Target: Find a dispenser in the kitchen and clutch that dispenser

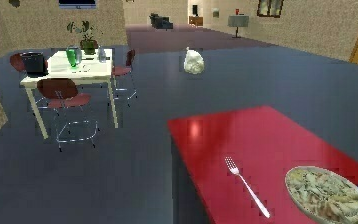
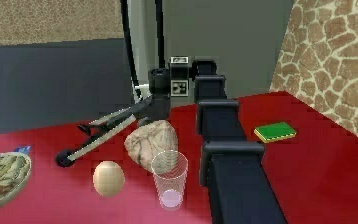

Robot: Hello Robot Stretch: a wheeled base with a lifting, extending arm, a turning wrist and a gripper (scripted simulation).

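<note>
A dark arm (image 2: 222, 130) stretches across the red table (image 2: 317, 170), gripper (image 2: 74, 143) at its end. An egg (image 2: 108, 177) and a clear cup (image 2: 171, 178) stand alongside.

Red surface (image 2: 317, 180), pale egg (image 2: 108, 177) near the end effector (image 2: 73, 143), brown wrinkled lump (image 2: 152, 145) just beside it, clear cup (image 2: 171, 178) close to that lump, plate of noodles (image 2: 27, 174) near on its other side, flat green block (image 2: 276, 132) well apart.

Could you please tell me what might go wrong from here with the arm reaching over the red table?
The clear drinking glass stands close beside the dark square arm bar; a sideways swing could likely tip it. The pale tan egg lies loose on the glossy red tabletop near the end effector and might roll off if nudged.
</note>
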